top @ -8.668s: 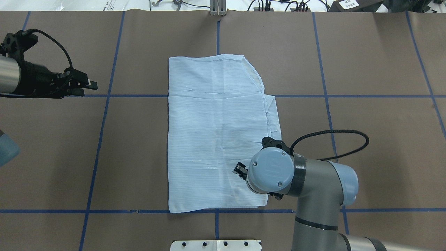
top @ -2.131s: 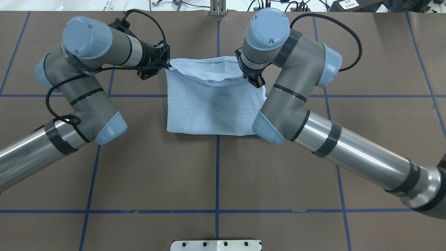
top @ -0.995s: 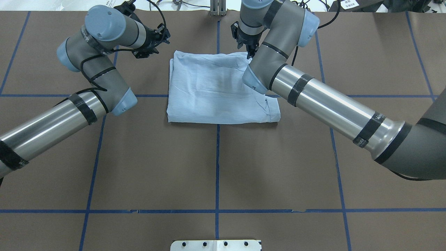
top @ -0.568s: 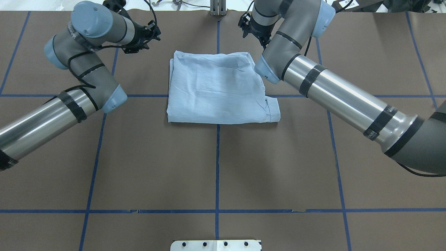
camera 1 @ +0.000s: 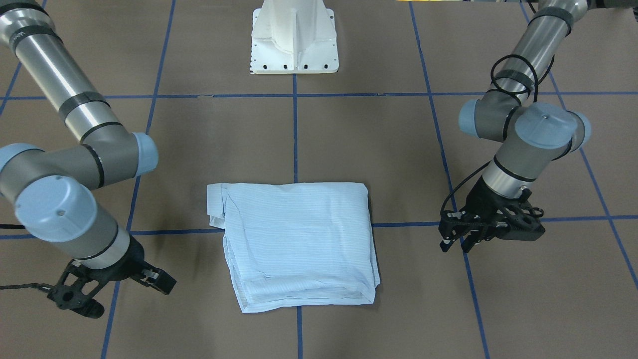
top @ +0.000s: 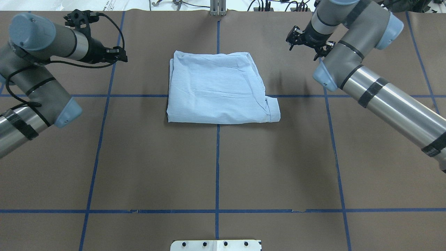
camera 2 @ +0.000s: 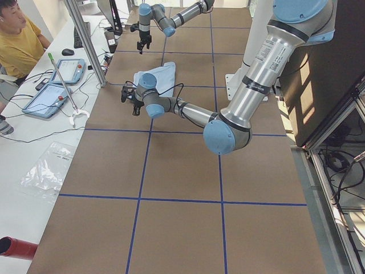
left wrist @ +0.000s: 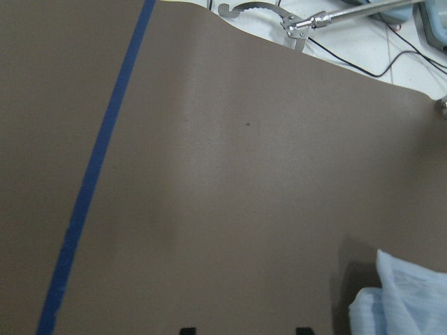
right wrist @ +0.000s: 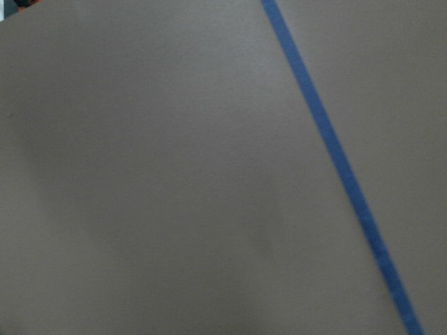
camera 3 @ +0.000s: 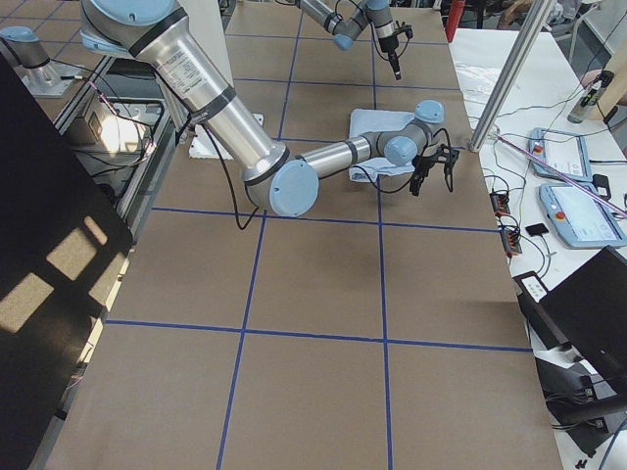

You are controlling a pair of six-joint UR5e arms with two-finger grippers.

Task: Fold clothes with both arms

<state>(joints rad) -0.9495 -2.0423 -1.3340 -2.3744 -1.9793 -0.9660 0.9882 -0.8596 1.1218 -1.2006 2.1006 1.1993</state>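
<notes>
Shirt (top: 217, 89), folded into compact rectangle at table's 12 o'clock, fold seemingly complete; left gripper (top: 122, 55) at 10, right gripper (top: 304, 48) at 2, both spread, empty.

**Robot body, front and overhead views.** We see two tubular arms of one build, the left arm (top: 38, 87) and the right arm (top: 393, 101). Each has polished silver tube sections ringed by black bands, and matte grey elbow and wrist housings. Its rounded light blue joint caps (camera 1: 546, 124) carry small screws. A black ribbed cable (camera 1: 516, 75) loops outside each arm towards the wrist. Each arm ends in a black, open-framed gripper: the left gripper (camera 1: 454, 244) and the right gripper (camera 1: 130, 299). Lettering runs along the near arm's silver tube in the left side view, too small for us to read. The white pedestal base (camera 1: 294, 35) has a flanged foot plate with a row of dark holes.
</notes>
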